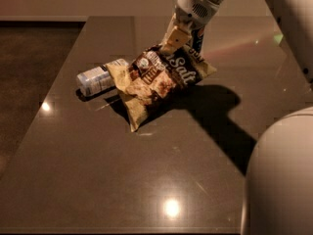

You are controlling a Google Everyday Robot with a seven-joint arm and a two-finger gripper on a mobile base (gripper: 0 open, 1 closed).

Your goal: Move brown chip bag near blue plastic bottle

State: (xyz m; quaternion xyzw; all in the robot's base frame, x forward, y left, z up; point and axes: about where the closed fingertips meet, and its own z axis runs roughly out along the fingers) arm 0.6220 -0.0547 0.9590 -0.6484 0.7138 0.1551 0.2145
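The brown chip bag (156, 80) with white "Salt" lettering hangs tilted just over the dark table, its lower left corner near the surface. My gripper (172, 44) is shut on the bag's top edge, reaching in from the upper right. The blue plastic bottle (99, 78) lies on its side at the left. The bag's left edge overlaps the bottle's cap end and hides it.
A dark blue soda can (197, 39) stands behind the bag, mostly hidden by my arm. The dark table (146, 180) extends toward the front. Its left edge runs beside the bottle. A white robot part (283, 180) fills the lower right corner.
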